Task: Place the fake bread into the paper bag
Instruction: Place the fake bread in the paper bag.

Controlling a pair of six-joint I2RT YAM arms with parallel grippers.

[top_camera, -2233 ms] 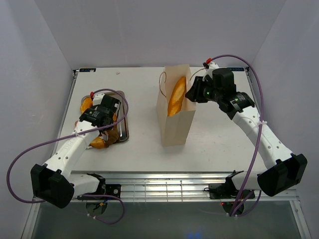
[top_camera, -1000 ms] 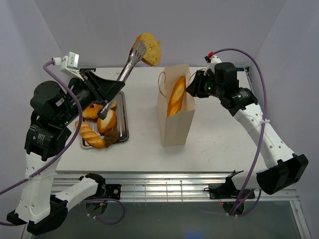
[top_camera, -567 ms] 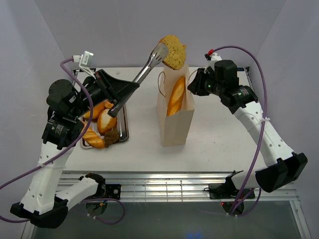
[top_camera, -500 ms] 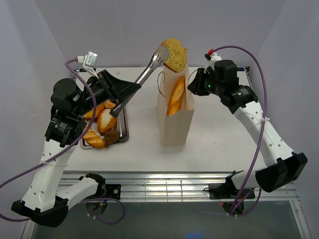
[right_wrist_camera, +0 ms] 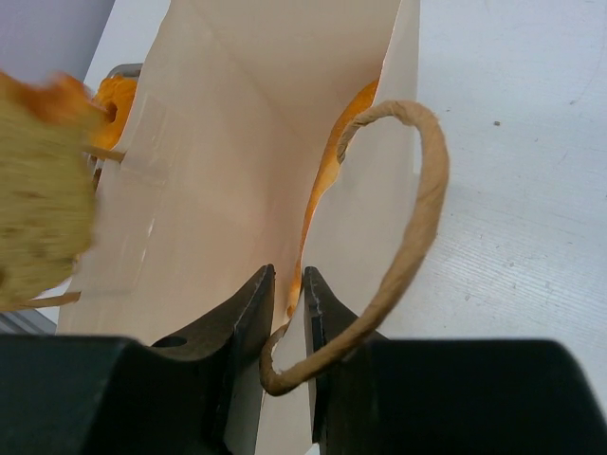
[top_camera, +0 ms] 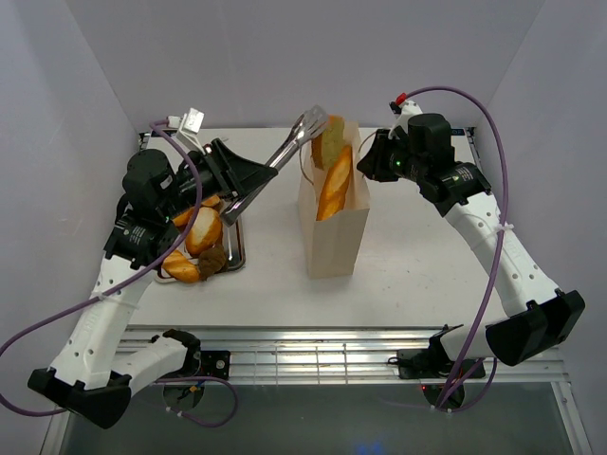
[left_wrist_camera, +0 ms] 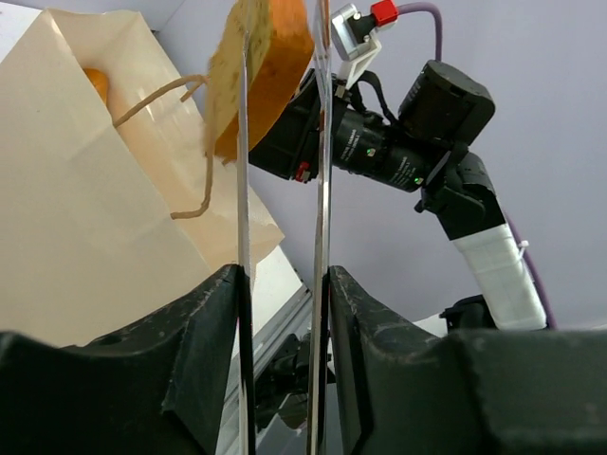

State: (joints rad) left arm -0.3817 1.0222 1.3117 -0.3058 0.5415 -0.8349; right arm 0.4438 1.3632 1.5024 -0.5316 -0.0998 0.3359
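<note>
Bag (top_camera: pixel 334 232) update, biggest thing first: it stands upright in the middle of the table (top_camera: pixel 427 275), and the bread slice (top_camera: pixel 329 142) that hung well above it half a second ago is now down at its mouth, blurry in the right wrist view, so I reckon it's dropping in; right gripper (right_wrist_camera: pixel 287 280) is clamped on the right-hand rim, holding the mouth open; tray (top_camera: pixel 237 248) on the left has a few rolls (top_camera: pixel 201 230) left, so we're not near done; baguette (top_camera: pixel 334 185) leans inside the bag, poking out the top, and could stop the slice settling; tongs (top_camera: pixel 275 156) sit gripped in the left gripper (left_wrist_camera: pixel 282 284), blades now apart; cord handle (left_wrist_camera: pixel 159 99) loops right beside the tips, snag risk pulling out.
</note>
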